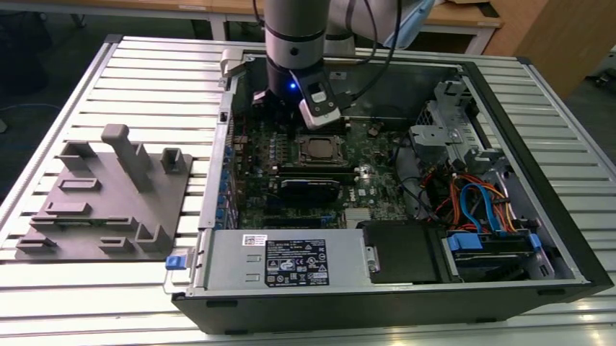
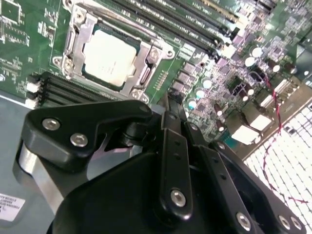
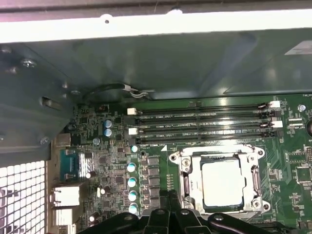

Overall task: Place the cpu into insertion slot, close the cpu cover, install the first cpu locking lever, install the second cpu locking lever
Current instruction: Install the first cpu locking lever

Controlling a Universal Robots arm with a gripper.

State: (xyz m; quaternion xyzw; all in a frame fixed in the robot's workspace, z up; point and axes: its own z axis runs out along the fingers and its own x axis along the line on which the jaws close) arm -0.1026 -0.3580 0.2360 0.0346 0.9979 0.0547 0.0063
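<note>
End effector (image 2: 171,104) pressed together, gripping nothing; in the exterior view it hangs at 11 o'clock of the cpu (image 1: 316,149); cpu seated in insertion slot (image 3: 181,161), cpu cover (image 2: 146,61) lying flat around it.

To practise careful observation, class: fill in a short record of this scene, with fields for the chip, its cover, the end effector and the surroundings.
cpu: seated in the insertion slot, metal top facing up
cpu cover: down, framing the cpu
end effector: shut, empty, above the motherboard beside the slot
setting: open computer case on a slatted table
</note>
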